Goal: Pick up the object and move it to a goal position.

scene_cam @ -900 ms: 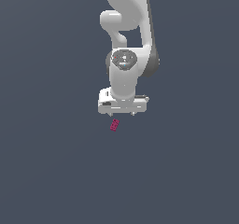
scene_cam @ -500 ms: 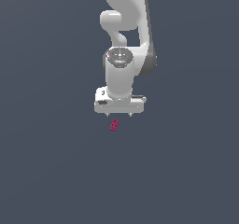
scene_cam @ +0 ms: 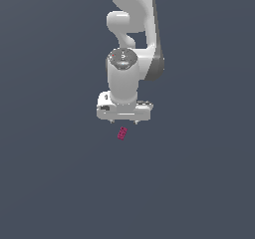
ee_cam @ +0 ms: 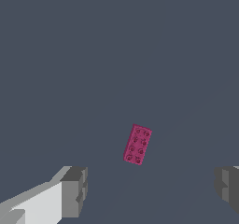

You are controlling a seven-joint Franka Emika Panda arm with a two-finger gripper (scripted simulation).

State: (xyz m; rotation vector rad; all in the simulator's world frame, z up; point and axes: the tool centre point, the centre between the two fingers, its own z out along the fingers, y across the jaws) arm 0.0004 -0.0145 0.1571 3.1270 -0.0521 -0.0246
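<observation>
One magenta block (ee_cam: pixel 137 145) alone, apart from spread fingers (ee_cam: pixel 74 191).

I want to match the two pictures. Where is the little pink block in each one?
Exterior view: the pink block lies on the gray floor just below the white end effector.
Wrist view: the pink block sits near the middle, ahead of the open fingers.
Shared landmark: the end effector.

The arm (scene_cam: pixel 130 59) looked like smooth white plastic with a soft sheen and a dark grey band at one joint. The gripper (scene_cam: pixel 123 119) had matt grey pads (ee_cam: pixel 74 190). The magenta block (ee_cam: pixel 137 144) looked like matt studded plastic. The floor (scene_cam: pixel 50 183) was flat, matt slate grey.
</observation>
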